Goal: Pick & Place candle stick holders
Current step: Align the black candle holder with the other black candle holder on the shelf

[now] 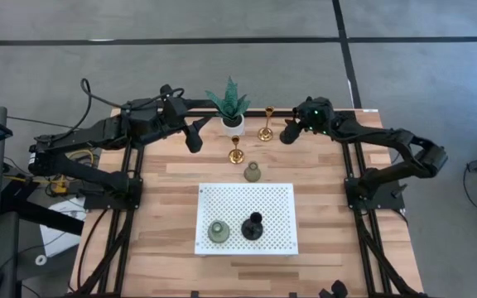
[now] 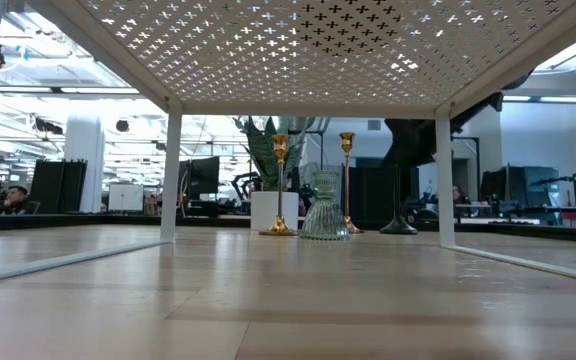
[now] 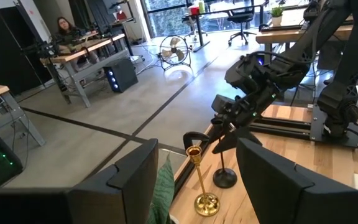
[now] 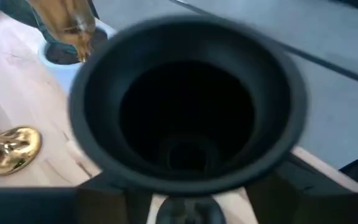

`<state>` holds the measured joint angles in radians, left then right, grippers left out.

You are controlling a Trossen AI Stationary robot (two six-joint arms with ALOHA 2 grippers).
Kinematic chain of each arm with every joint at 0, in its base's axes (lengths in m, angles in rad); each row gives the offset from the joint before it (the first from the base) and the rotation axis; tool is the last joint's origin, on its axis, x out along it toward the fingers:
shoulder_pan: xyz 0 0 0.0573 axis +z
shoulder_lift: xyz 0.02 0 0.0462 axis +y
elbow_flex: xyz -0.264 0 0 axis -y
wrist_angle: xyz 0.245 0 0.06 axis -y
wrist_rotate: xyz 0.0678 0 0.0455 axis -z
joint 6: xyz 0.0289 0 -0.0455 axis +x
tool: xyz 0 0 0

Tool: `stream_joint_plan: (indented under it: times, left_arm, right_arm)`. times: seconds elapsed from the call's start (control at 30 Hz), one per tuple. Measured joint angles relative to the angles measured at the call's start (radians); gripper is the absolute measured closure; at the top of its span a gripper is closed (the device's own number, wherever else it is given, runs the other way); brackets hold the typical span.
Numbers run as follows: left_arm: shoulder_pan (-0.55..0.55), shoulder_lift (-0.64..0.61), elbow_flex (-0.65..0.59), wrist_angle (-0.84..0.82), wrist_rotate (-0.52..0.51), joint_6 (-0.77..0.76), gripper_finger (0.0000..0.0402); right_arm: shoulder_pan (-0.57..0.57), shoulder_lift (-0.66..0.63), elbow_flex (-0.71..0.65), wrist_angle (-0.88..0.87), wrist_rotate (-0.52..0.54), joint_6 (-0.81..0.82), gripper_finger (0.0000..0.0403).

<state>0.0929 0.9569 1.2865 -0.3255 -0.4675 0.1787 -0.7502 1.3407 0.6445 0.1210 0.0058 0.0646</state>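
My right gripper [image 1: 291, 131] is shut on a black stemmed holder [image 3: 222, 168] at the table's far side, right of the plant. My left gripper [image 1: 194, 136] is open and empty, left of the plant, its fingers [image 3: 135, 180] facing a gold holder [image 3: 202, 186]. Two gold holders [image 1: 266, 124] [image 1: 236, 151] and a grey-green holder [image 1: 252, 172] stand on the wood. Another grey-green holder [image 1: 219, 231] and a black holder [image 1: 252, 225] stand on the white perforated shelf [image 1: 272, 203]. My right gripper holds the black holder by its upper stem [image 3: 221, 151], just under the cup [image 4: 185, 99]. The fingers slant down from the table's right side. The cup hides the exact place of contact in the wrist view. The holder stands upright, its round base [image 2: 398, 228] at the tabletop.
A green spiky plant in a white pot [image 1: 232, 108] stands at the far edge between the two grippers. The shelf's legs [image 2: 171, 180] stand on the near half of the table. People sit at desks in the room beyond [image 3: 64, 28].
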Motion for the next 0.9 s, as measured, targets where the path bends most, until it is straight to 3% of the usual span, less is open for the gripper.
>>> stream_joint_plan:
  times: [0.3, 0.57, 0.9]
  left_arm:
    - [0.000, 0.000, 0.000, 0.000, 0.000, 0.000, 0.0183]
    - [0.000, 0.000, 0.000, 0.000, 0.000, 0.000, 0.0183]
    - [0.000, 0.000, 0.000, 0.000, 0.000, 0.000, 0.0183]
  right_arm:
    - [0.003, -0.112, 0.000, -0.051, -0.003, -0.026, 0.0380]
    - [0.019, -0.278, 0.074, -0.297, -0.009, -0.041, 0.0384]
    - [0.170, -0.407, 0.366, -0.644, -0.012, -0.041, 0.0384]
